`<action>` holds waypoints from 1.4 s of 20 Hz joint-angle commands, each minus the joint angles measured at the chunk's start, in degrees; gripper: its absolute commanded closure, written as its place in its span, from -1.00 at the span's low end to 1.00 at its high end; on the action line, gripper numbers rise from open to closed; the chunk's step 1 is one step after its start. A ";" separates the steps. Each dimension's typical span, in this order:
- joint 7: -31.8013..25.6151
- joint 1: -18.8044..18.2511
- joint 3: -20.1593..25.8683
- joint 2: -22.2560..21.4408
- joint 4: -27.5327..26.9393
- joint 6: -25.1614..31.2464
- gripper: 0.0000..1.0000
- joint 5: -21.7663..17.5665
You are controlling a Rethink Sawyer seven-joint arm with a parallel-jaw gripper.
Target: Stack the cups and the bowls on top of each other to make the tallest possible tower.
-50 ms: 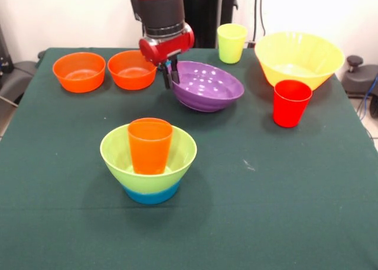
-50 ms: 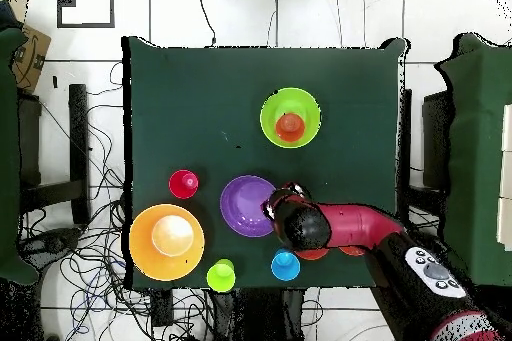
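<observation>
The gripper (image 1: 172, 76) sits at the rim of the purple bowl (image 1: 208, 85), on the side nearest the two orange bowls (image 1: 79, 71) (image 1: 132, 70). Its dark fingers (image 1: 175, 72) stand close together astride that rim, and the bowl looks tipped up on that side, so we judge it pinched by the wall, though the contact itself is too small to confirm.

The tower (image 1: 149, 158) stands near the front of the table (image 1: 283, 193), well apart from the gripper: a small blue bowl lowest, a lime green bowl on it, an orange cup upright inside.

Still loose: the yellow bowl (image 1: 299, 56), the red cup (image 1: 291, 102) just in front of it, the yellow-green cup (image 1: 231, 42) behind the purple bowl. The overhead view shows a light blue cup (image 2: 285, 265) close to the arm.

Handling, as we judge it:
- Thin plastic; light, stiff, smooth. It can slip or swing from a one-sided pinch.
- The rim wall is the only place narrow fingers can take hold of so wide a bowl.
- Set over the orange cup, it may rock; centring matters.
</observation>
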 commanded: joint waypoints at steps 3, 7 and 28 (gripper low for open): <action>-1.16 -1.51 8.34 -6.78 0.28 10.79 1.00 2.43; -0.83 -2.42 9.70 -7.13 0.59 11.28 1.00 2.24; -2.91 -5.06 15.98 -11.93 -3.41 25.84 1.00 8.61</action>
